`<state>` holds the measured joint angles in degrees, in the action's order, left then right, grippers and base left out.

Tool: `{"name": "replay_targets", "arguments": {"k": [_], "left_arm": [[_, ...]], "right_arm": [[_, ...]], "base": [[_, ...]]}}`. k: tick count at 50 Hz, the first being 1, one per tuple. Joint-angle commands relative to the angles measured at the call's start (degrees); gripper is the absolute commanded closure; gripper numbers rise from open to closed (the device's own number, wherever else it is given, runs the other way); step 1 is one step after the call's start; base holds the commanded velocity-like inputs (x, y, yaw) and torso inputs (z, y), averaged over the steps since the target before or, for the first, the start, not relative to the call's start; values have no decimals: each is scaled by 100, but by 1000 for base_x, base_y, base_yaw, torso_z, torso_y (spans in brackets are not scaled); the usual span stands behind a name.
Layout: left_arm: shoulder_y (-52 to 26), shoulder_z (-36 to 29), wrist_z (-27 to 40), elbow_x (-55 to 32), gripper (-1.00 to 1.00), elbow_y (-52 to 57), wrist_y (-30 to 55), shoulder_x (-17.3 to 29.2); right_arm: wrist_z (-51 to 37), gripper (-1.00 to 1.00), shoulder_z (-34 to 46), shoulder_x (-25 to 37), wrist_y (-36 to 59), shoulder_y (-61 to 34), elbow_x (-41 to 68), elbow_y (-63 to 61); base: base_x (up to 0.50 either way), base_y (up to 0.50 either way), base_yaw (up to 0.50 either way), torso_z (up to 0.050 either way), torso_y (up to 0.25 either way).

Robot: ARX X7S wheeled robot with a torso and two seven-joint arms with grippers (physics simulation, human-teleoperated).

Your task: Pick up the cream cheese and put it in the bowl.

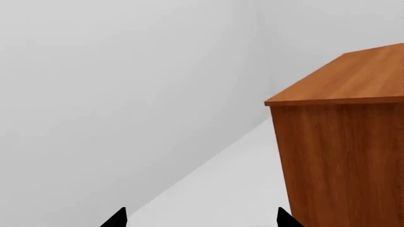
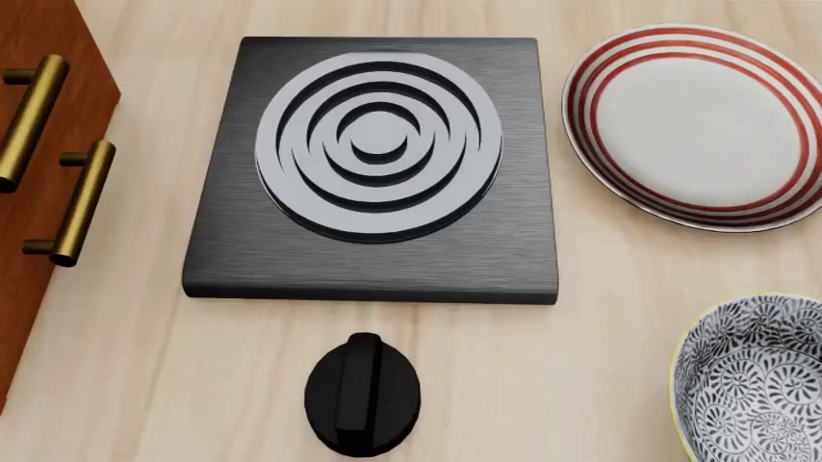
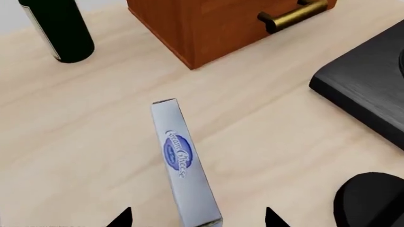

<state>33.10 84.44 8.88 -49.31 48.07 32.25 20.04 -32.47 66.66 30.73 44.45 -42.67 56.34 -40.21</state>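
Bowl (image 2: 752,380) w/ floral print near red-ringed plate (image 2: 704,125), burner (image 2: 375,164) beside.

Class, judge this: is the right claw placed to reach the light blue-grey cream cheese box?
Probably yes: the cream cheese box lies between the open right claw tips, with nothing over it.

L gripper (image 1: 200,221): only the two dark fingertips (image 1: 115,218) are showing at the edge of the L wrist view, spread wide apart, w/ nothing sitting between them. It's hanging in open space, touching nothing.

R gripper (image 3: 197,218): same, two dark tips (image 3: 121,219) are poking in at the frame edge, spread apart, jaws standing parted. Tips aren't pressing on anything visible.

Head view: neither arm nor gripper is showing. Arm links, wrists, joint poses can't be read from the wrist views.
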Motion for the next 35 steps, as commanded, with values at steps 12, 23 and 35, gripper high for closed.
{"name": "replay_targets", "arguments": {"k": [12,23,35], "left_arm": [[-3,14,-122,33,-100,-7,36,4],[-6,10,-246,148,-100,33,-51,-110],[-259,-438,-605,830,-100,-220,-565,-488]], "right_arm": [[345,-100,200,-282,-8,-131,-247,579],[486,-100,334,-409,-54,-111,-395,851],[685,-100,375,-456,-180,-93,-481,1141]], "base": [[0,0,0,0,0],[0,0,0,0,0],[0,0,0,0,0]]}}
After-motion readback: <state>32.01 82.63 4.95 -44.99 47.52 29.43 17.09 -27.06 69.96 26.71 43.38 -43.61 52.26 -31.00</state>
